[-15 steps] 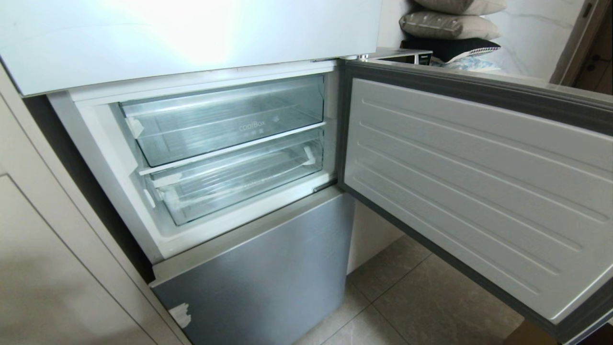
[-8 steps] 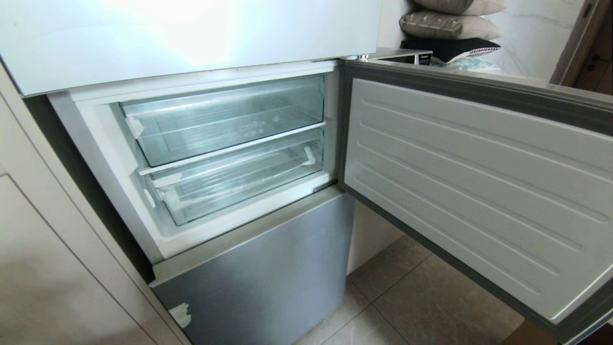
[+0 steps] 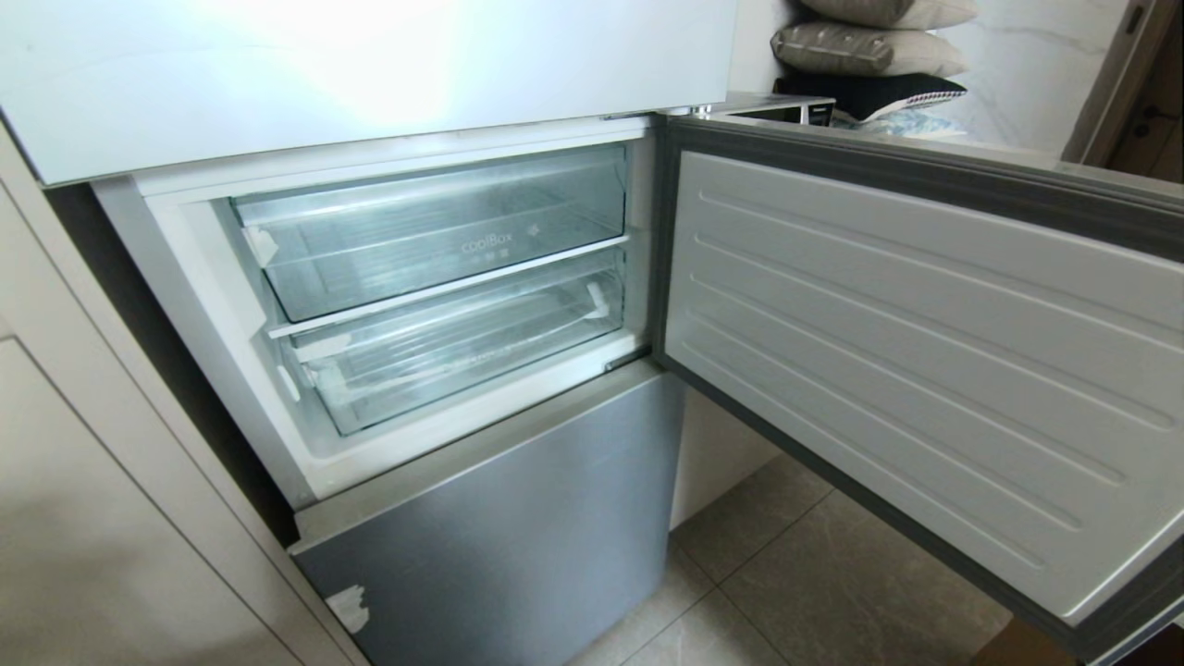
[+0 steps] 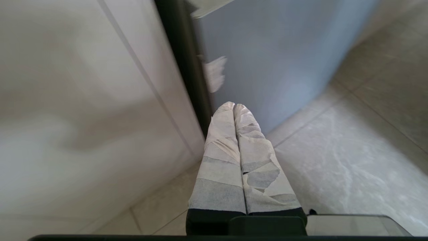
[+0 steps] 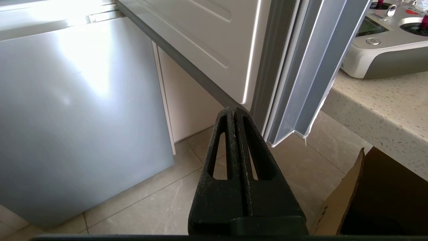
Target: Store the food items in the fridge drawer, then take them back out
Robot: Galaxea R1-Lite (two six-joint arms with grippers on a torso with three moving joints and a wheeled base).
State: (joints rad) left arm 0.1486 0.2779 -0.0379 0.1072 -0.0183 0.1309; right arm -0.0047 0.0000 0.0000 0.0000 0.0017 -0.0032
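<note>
White-taped left gripper [image 4: 234, 106]: fingers pressed together, empty, above floor tiles. Black right gripper [image 5: 235, 112]: likewise closed, empty.

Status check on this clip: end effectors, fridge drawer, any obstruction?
Left end effector shut, empty, low by the lower fridge panel. Right end effector shut, empty, below the open door. Fridge drawer pushed in, no food visible. Nothing blocking.

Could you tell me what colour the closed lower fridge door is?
Grey-blue brushed metal lower fridge door; head view shows it best.
</note>
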